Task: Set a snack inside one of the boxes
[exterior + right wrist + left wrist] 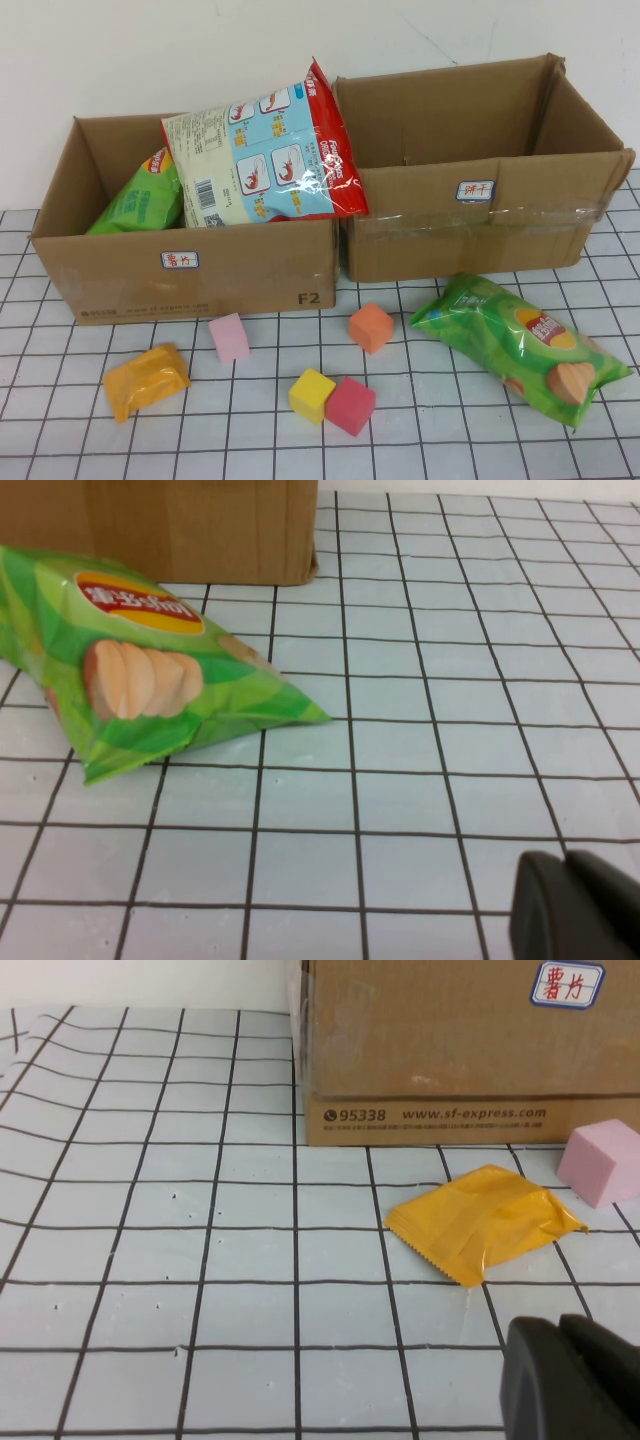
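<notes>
Two open cardboard boxes stand side by side: the left box (120,275) and the right box (420,235). A large shrimp-chip bag (270,150) leans across the left box's top, and a green bag (140,200) sits inside it. On the table lie an orange snack packet (146,380) and a green chip bag (520,345). Neither arm shows in the high view. My left gripper (560,1325) hovers shut and empty a short way from the orange packet (485,1220). My right gripper (564,860) is shut and empty, apart from the green chip bag (140,670).
Foam blocks sit in front of the boxes: pink (229,337), orange (371,327), yellow (311,394) and red (350,405). The pink block (605,1160) lies beside the orange packet, near the left box's front wall (450,1050). The right box's corner (190,530) stands behind the green bag.
</notes>
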Controlling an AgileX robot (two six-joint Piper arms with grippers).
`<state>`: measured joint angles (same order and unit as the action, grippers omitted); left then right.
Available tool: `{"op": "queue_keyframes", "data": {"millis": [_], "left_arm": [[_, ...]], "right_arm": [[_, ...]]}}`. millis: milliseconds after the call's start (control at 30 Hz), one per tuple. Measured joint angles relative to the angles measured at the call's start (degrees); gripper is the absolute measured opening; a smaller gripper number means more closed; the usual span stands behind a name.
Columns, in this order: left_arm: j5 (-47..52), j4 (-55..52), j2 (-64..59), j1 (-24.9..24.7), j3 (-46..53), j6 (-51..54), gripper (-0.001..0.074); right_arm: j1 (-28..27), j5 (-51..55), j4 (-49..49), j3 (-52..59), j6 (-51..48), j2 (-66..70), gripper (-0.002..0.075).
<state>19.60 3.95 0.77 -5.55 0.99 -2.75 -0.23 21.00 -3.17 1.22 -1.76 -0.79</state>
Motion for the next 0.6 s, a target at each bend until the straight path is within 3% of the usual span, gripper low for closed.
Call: {"op": "queue_keyframes", "data": {"millis": [267, 600], "left_arm": [[-14.4, -0.1, 0.0, 0.0, 0.5, 0.0, -0.0001], [-45.6, -0.1, 0.0, 0.0, 0.5, 0.0, -0.0001]], "right_arm": [[0.0, -6.7, 0.0, 0.4, 0.0, 0.0, -0.0001], [0.0, -39.1, 0.0, 0.5, 0.0, 0.0, -0.0001]]}}
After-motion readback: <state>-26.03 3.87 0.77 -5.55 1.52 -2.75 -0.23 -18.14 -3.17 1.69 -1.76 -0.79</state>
